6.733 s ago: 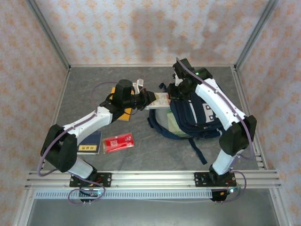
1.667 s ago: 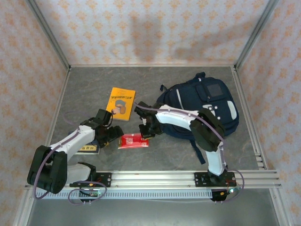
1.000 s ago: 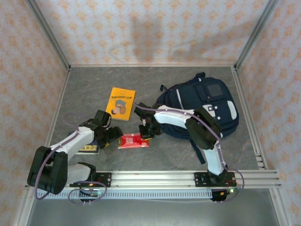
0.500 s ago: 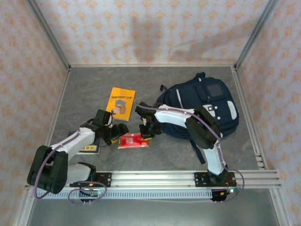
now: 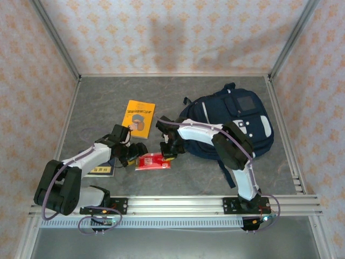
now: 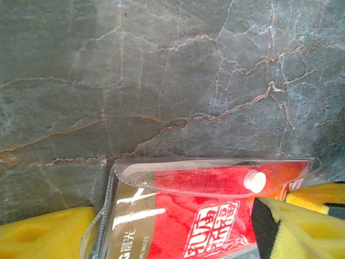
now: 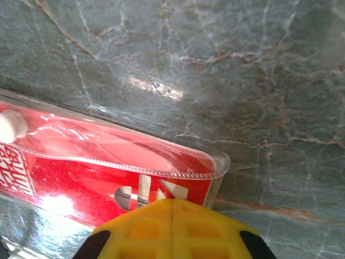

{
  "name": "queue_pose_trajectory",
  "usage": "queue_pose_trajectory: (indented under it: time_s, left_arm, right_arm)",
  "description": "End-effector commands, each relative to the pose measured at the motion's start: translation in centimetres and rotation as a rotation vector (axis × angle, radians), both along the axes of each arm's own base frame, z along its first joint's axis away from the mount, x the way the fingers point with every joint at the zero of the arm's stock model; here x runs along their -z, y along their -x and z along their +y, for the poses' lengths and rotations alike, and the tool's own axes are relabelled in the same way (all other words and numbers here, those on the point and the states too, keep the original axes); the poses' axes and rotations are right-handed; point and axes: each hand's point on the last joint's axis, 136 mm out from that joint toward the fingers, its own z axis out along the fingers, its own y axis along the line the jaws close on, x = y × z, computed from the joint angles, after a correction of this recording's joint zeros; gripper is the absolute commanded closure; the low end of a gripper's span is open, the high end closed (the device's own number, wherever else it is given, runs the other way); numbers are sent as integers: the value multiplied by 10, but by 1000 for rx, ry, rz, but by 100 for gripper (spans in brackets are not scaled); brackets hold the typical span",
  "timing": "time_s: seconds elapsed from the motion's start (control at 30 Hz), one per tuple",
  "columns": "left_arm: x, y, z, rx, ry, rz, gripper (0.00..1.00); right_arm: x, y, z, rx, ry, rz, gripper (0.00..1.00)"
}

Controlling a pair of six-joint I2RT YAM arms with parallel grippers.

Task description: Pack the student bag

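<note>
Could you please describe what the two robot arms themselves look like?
The left arm and right arm both have white links between black joints, with a lilac cable looping along each. Their jaws carry yellow pads with a grid texture and black trim.

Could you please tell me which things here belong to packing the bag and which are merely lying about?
In the job: student bag, red pouch, left gripper and right gripper, both at the pouch.
Lying about for now, though probably to be packed later: yellow book, dark blue booklet.
</note>
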Motion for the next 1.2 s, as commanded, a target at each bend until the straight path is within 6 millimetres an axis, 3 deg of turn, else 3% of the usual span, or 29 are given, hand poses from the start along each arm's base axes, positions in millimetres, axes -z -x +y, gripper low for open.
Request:
queue_pose_trajectory:
  time_s: [0.0,0.37,0.7,0.83,1.0,1.17]
  left_arm:
    - [-12,-2,-41,95,153,-27,24]
    - [-71,0,-54,117,292,-168,28]
    - [-90,7,-62,105,394,-199,38]
    - [-94,10,-65,115,416,-210,44]
    - [-78,11,-57,97,347,-189,48]
    - [-71,5,-49,84,274,-196,63]
  right_arm:
    - [53,3,-22,-16,140,13,100]
    - [51,0,-31,-5,146,13,100]
    - [47,-1,-39,-7,163,5,100]
    - [45,-2,-41,-9,172,1,100]
    - [40,-6,-41,-8,174,-12,100]
    - [38,-6,-41,-4,177,-17,100]
